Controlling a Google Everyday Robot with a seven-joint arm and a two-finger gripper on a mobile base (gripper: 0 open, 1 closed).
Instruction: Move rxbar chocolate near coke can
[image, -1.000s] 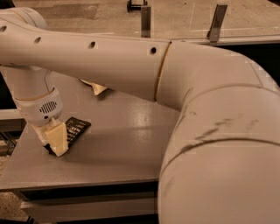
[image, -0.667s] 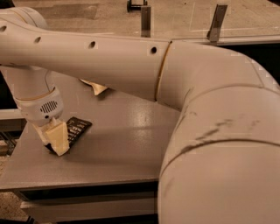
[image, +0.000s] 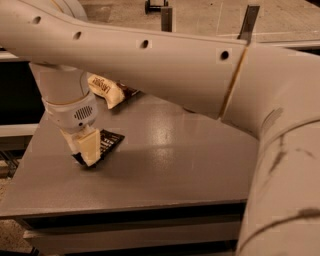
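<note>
Near the desk (image: 175, 165) left edge, my pincer (image: 89, 150) meets the rxbar chocolate (image: 109, 141); I cannot tell whether it grips, so the bar may slip free on lifting.

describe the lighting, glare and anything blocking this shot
Camera view: dim, warm light; a soft pale sheen on the grey table near its middle; the arm spans the top and right, its underside shaded, hiding much of the scene; the end effector sits low at the left, over the dark rxbar chocolate.
</note>
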